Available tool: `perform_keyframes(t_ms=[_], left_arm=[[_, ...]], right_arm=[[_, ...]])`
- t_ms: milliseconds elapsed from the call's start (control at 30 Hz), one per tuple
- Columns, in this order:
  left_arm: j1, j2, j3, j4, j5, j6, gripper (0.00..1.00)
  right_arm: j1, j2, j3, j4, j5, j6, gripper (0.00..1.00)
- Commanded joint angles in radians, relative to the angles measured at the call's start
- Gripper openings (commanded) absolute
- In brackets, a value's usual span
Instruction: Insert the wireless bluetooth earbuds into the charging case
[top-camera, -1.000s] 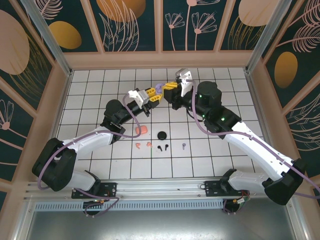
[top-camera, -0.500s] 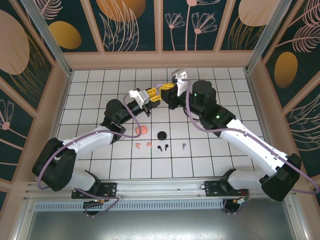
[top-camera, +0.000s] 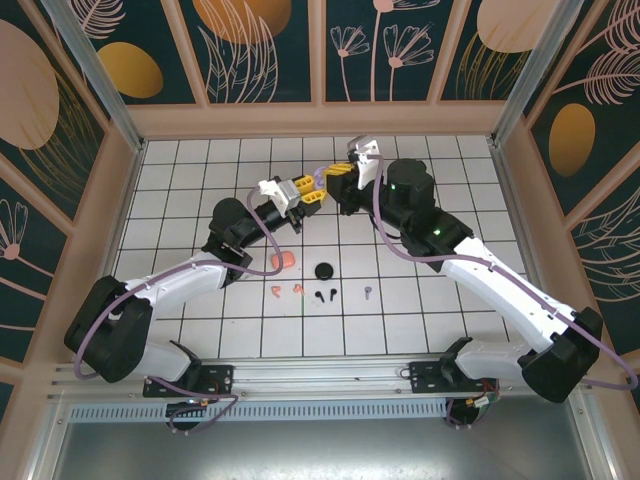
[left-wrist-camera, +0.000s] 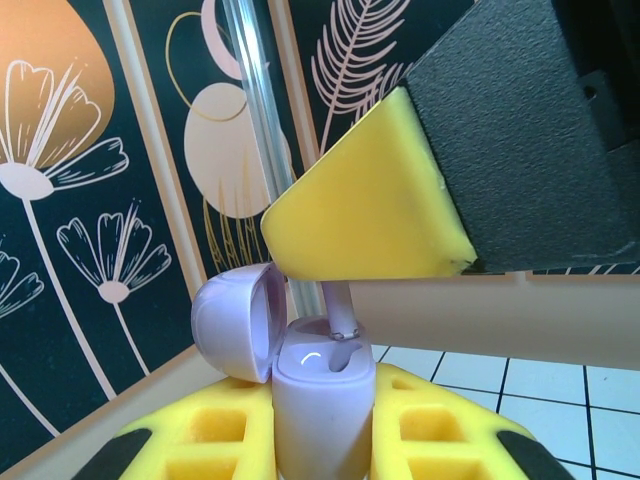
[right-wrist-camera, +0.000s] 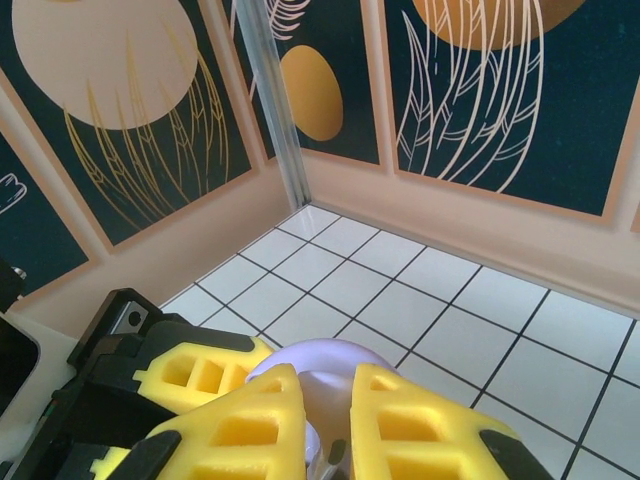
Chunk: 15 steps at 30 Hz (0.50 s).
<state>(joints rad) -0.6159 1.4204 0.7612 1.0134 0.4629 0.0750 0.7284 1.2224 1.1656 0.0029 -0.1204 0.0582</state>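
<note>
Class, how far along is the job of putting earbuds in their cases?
Done: the lavender case is lifted and open. In hand: the left gripper holds it; the right gripper holds a lavender earbud, stem at its opening. Left: seating it, then the loose earbuds, orange case and black case.

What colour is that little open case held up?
The small plastic charging case is pale lavender, clearest in the left wrist view.

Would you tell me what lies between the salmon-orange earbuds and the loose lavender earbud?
The black earbuds lie between the salmon-orange earbuds and the lavender earbud, seen in the top view.
</note>
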Motion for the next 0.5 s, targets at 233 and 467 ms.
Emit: perform_keyframes(t_ms=[233,467], left_arm=[[-0.011,-0.018,0.045,0.007,0.013,0.008,0.0],[-0.012,-0.017,0.052,0.002,0.011,0.008,0.0]], right_arm=[[-0.003,0.016,0.005,-0.02,-0.031,0.007,0.13],[0.006,0.025,0.011,-0.037,-0.032,0.003,0.12]])
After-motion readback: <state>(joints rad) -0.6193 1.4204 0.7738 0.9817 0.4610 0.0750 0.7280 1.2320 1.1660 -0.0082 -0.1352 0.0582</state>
